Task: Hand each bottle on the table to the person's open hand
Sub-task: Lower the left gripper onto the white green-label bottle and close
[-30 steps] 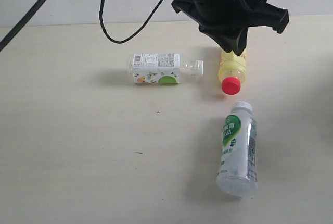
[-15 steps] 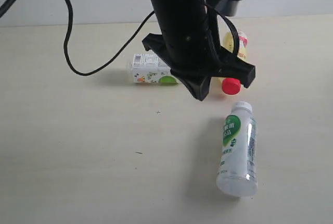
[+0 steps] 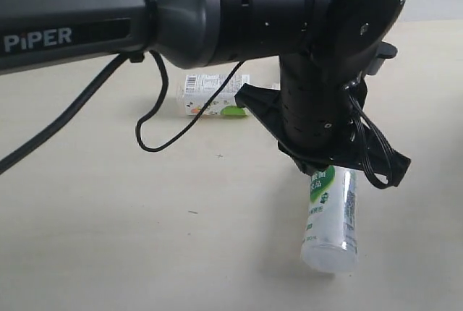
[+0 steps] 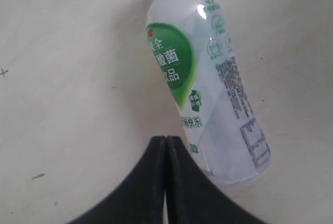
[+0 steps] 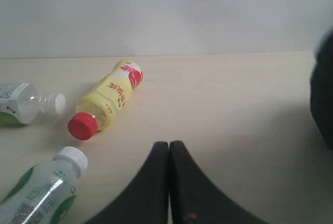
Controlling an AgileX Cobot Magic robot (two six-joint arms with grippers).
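The white-green milky bottle (image 3: 329, 217) lies on its side on the table (image 3: 108, 239). My left gripper (image 4: 165, 139) is shut and empty well above the table, beside the base end of this milky bottle (image 4: 208, 88). The left arm (image 3: 318, 108) fills the exterior view and hides the yellow bottle there. The small clear bottle (image 3: 210, 94) lies behind the arm. My right gripper (image 5: 169, 143) is shut and empty. Ahead of it lie the yellow bottle (image 5: 106, 101) with its red cap (image 5: 82, 126), the small clear bottle (image 5: 26, 101) and the milky bottle (image 5: 41, 187). The cola bottle and the person's open hand are out of view.
A black cable (image 3: 155, 130) loops down from the left arm over the table. A dark blurred bulk (image 5: 323, 94) stands at the edge of the right wrist view. A pale wall (image 5: 166, 10) backs the table.
The left arm has swung down and toward the exterior camera, from over the yellow bottle to over the milky bottle's cap end. It now hides the yellow bottle. The bottles have not moved.
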